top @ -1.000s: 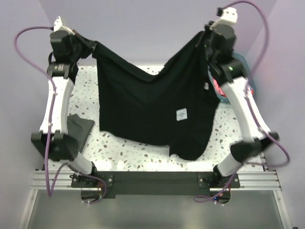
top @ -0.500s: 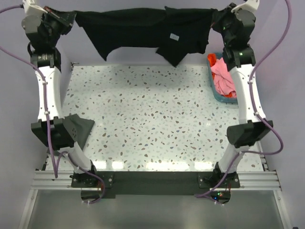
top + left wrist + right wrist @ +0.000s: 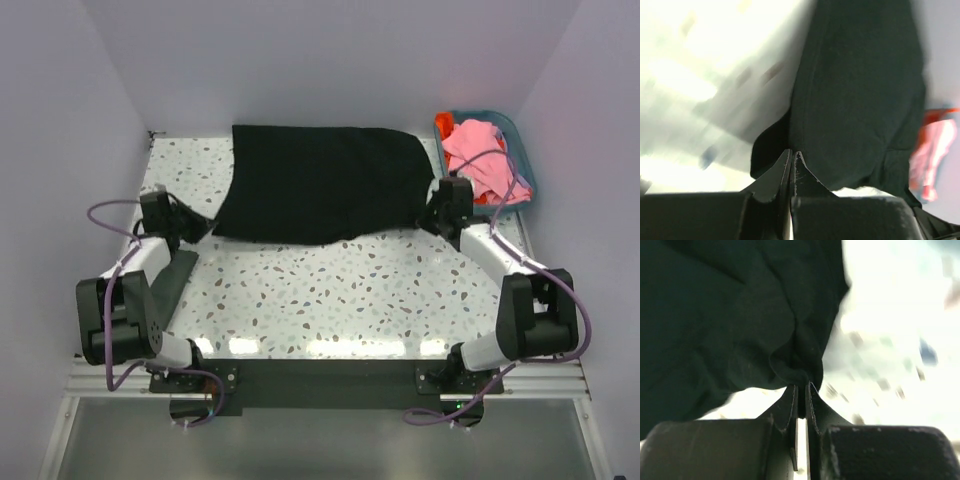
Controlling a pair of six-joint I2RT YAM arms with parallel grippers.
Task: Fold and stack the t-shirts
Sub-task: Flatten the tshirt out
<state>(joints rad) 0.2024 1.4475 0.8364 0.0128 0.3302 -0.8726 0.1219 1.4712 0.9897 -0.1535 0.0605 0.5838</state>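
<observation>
"Speckled white table (image 3: 350,300) with lilac walls on three sides. Where do we see the black t-shirt (image 3: 320,185)?"

"We see it stretched out over the far half, its long axis running left to right across the table. The far edge lies along the foot of the back wall. The near edge bows slightly toward the arm bases in the middle."

"And our grip on it?"

"We have the left gripper (image 3: 203,228) low at the near left corner. In the left wrist view its fingers (image 3: 785,167) are pressed nearly together, with the dark cloth (image 3: 855,100) at their tips, though that view is blurred. The right gripper (image 3: 430,215) is at the near right corner. In its wrist view a bunched fold of the cloth (image 3: 715,315) is pinched between narrow fingers (image 3: 812,405)."

"What about the edges and the room around it?"

"On the right, the shirt's end lies just beside the teal basket (image 3: 525,180), which holds a pink shirt (image 3: 480,160) and an orange-red one (image 3: 443,125). On the left, we see a strip of speckled surface between the cloth and the wall. A dark grey shirt (image 3: 178,280) lies by the left arm, near the front edge. Between the near hem and the arm bases, we see a broad band of bare tabletop."
</observation>
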